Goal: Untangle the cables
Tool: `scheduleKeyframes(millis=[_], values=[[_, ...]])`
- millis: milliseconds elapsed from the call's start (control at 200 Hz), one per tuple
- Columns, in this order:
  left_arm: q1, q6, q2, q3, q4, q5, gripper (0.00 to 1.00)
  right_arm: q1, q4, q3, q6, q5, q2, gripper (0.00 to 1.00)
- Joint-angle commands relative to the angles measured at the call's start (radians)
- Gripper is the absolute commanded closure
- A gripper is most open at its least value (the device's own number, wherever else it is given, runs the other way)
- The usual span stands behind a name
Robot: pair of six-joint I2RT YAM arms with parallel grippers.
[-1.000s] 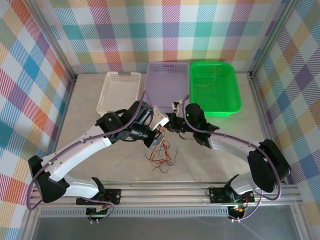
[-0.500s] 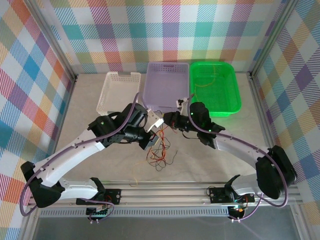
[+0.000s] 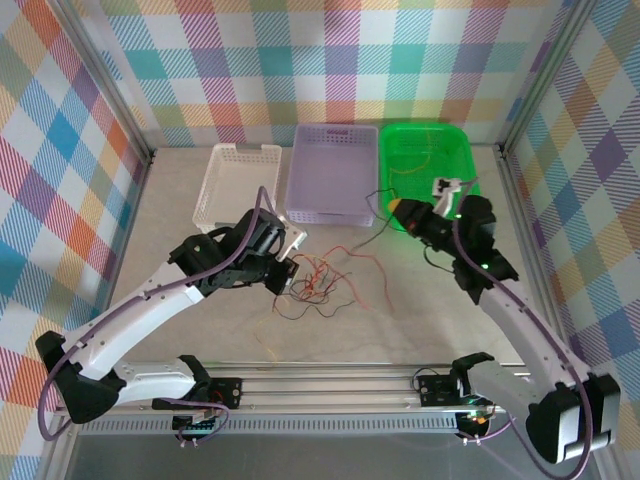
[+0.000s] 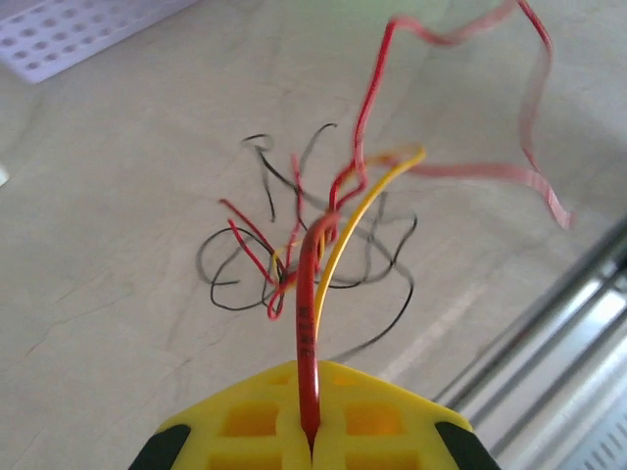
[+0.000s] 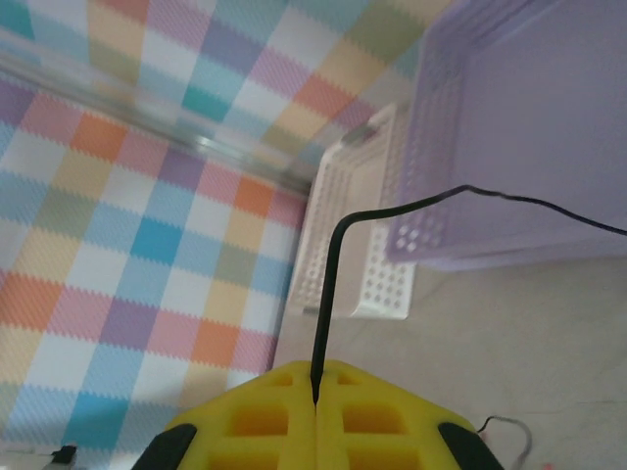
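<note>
left gripper is pinching shut on a red wire | tangle of cables is lying on the table at its 3 o'clock | right gripper is clamping tight on a black wire, hovering at the tangle's 1 o'clock, by the green basket's 7 o'clock corner

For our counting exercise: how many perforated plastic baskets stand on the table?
3. White perforated plastic basket on the left, lilac perforated plastic basket in the middle, green perforated plastic basket on the right, side by side along the table's far edge. None appears hidden.
</note>
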Motion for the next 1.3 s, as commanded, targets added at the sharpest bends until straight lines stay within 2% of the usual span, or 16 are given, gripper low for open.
scheduleKeyframes(millis=[0,135,205,395,490,820,890,940,1045,1155,1295], values=[[0.057,-0.043,-0.007,-0.022,-0.031,-0.037,1.0,-0.081,-0.172,0.085,-0.088,-0.053,-0.059,1.0],[0.096,-0.061,0.002,-0.044,-0.022,-0.039,1.0,-0.17,-0.309,0.202,-0.153,-0.111,-0.082,1.0],[0.103,-0.065,0.013,-0.051,-0.014,-0.038,1.0,-0.178,-0.359,0.27,-0.181,-0.158,-0.061,1.0],[0.11,-0.061,0.027,-0.054,0.031,0.024,1.0,-0.169,-0.314,0.383,-0.145,-0.353,0.022,1.0],[0.11,-0.055,0.03,-0.053,0.052,0.074,1.0,-0.126,-0.307,0.448,-0.157,-0.412,0.081,1.0],[0.11,-0.055,-0.032,-0.089,0.159,0.255,1.0,0.07,-0.33,0.715,-0.219,-0.466,0.355,1.0],[0.11,-0.054,-0.049,-0.097,0.174,0.26,0.93,0.106,-0.342,0.782,-0.239,-0.47,0.411,1.0],[0.11,-0.055,-0.057,-0.1,0.182,0.255,0.82,0.124,-0.338,0.819,-0.244,-0.479,0.444,1.0],[0.11,-0.054,-0.065,-0.093,0.193,0.262,0.72,0.149,-0.321,0.877,-0.246,-0.509,0.501,1.0],[0.111,-0.061,-0.069,-0.065,0.198,0.239,0.47,0.169,-0.319,0.921,-0.249,-0.552,0.551,1.0],[0.111,-0.073,-0.066,-0.023,0.215,0.2,0.35,0.18,-0.313,0.924,-0.258,-0.6,0.574,1.0]])
